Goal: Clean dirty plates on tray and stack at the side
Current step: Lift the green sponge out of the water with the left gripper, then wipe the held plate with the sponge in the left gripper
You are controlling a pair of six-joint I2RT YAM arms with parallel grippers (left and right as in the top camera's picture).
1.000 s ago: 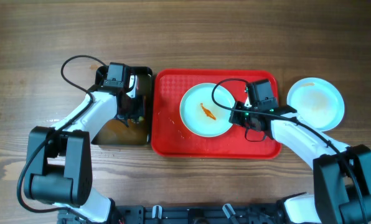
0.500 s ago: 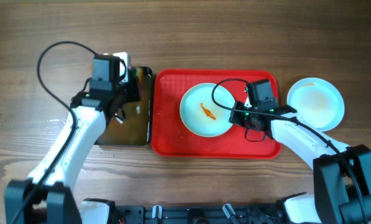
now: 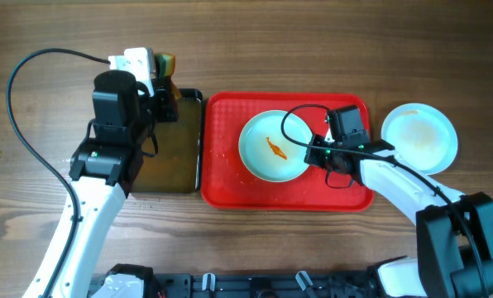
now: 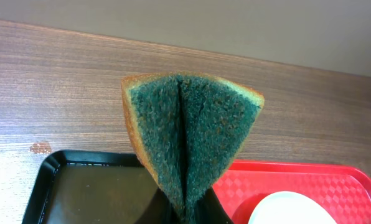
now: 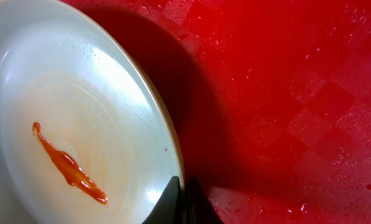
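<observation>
A pale plate (image 3: 272, 146) with an orange-red sauce smear sits on the red tray (image 3: 230, 178); it also shows in the right wrist view (image 5: 73, 130). My right gripper (image 3: 319, 153) is shut on this plate's right rim (image 5: 180, 186), and the rim is tilted up off the tray (image 5: 285, 93). Another plate (image 3: 419, 137) with yellowish residue lies on the table right of the tray. My left gripper (image 3: 158, 81) is shut on a folded green sponge (image 4: 192, 130) and holds it above the far end of the black bin (image 3: 176, 174). The tray's corner shows in the left wrist view (image 4: 310, 183).
The black bin (image 4: 86, 193) holds brownish water and stands against the tray's left side. A black cable loops over the tray by my right wrist (image 3: 300, 116). Bare wooden table (image 3: 31, 190) lies left of the bin.
My left gripper has lifted out of the black bin with the sponge and risen toward the far edge. The right arm and the plates have not moved.
</observation>
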